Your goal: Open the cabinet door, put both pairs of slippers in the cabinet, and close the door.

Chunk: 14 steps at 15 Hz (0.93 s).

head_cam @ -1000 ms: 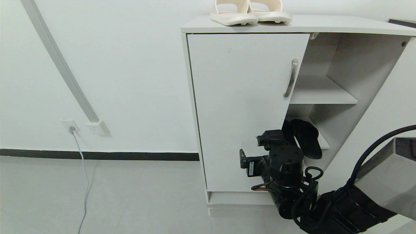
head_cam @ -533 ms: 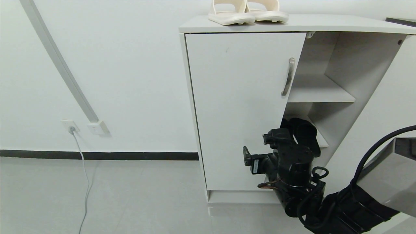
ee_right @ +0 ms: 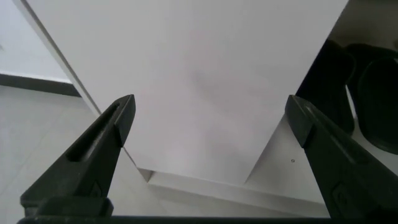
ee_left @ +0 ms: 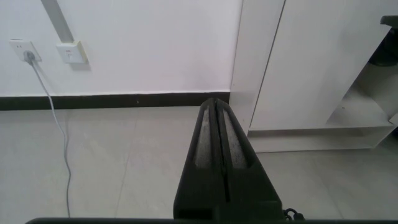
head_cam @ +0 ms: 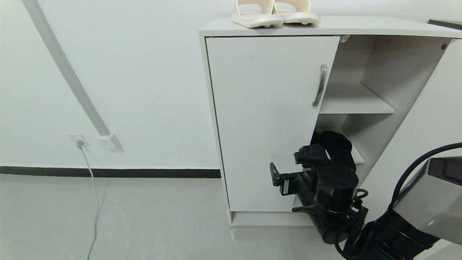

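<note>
Your right hand (ee_right: 210, 106) is spread wide, fingers well apart, and it grips nothing. It hangs low in front of the cabinet, facing the bottom of the left door, close to that door's free edge. Your left hand (ee_left: 216, 109) is clenched, its two fingers pressed flat together with nothing between them, held above the floor and pointing toward the foot of the cabinet.

Now the room, big things first. The white wall (head_cam: 144, 72) runs behind everything, and the pale tiled floor (head_cam: 144, 216) meets it at a black baseboard (head_cam: 108, 172). The white cabinet (head_cam: 361, 30) stands against the wall. Its left door (head_cam: 267, 119) is closed; its right door (head_cam: 433, 119) is swung wide, so the right compartment lies open. An upper shelf (head_cam: 355, 104) in there is bare on the part you can see.

The black slippers (head_cam: 337, 146) are inside, on the lower shelf, just beyond your right arm. The cream slippers (head_cam: 276, 14) sit side by side on top of the cabinet, above the left door.

A grey conduit strip (head_cam: 65, 68) slants down the wall to a small box, a metal handle (head_cam: 320, 85) stands upright on the left door, and a cable (head_cam: 94, 202) drops from the wall socket (head_cam: 76, 139) to the floor.
</note>
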Available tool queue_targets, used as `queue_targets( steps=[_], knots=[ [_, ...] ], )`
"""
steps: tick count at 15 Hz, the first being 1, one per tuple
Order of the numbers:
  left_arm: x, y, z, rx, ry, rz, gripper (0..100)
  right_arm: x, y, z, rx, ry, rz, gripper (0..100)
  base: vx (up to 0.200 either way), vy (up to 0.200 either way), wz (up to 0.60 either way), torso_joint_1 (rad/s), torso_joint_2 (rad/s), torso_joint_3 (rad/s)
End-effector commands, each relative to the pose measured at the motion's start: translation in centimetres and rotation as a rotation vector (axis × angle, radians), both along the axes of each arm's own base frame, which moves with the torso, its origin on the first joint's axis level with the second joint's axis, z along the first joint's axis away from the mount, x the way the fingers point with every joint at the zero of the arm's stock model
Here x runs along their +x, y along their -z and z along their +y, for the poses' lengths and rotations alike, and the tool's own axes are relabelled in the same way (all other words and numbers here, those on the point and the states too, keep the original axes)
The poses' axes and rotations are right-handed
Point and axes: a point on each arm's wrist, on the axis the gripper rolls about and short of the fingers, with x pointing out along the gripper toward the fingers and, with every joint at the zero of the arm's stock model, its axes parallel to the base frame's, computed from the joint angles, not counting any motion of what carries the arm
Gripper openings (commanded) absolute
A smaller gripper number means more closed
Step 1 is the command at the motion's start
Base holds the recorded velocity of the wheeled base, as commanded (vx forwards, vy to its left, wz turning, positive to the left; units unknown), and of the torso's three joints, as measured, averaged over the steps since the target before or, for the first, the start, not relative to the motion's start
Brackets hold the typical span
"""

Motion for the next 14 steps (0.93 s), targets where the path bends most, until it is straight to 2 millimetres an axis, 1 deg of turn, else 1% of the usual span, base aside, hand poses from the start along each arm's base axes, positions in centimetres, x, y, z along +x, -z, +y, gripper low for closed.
queue_targets(
  steps=[1,3,7,14],
  knots=[
    [0.01,0.0,0.0,0.0,0.0,0.001,0,0.03,0.29,0.07,-0.006,-0.001,0.006,100,0.0,0.0,0.0,0.012,-0.04,-0.056],
    [0.01,0.0,0.0,0.0,0.0,0.001,0,0.08,0.41,0.12,-0.007,-0.001,0.007,100,0.0,0.0,0.0,0.007,-0.16,-0.264],
    [0.01,0.0,0.0,0.0,0.0,0.001,0,0.05,0.52,0.1,-0.01,-0.001,0.011,100,0.0,0.0,0.0,0.034,-0.45,-0.359],
    [0.01,0.0,0.0,-0.002,0.0,0.001,0,0.04,0.55,0.08,-0.012,-0.001,0.012,100,0.0,0.0,0.0,0.12,-0.46,-0.346]
  ],
)
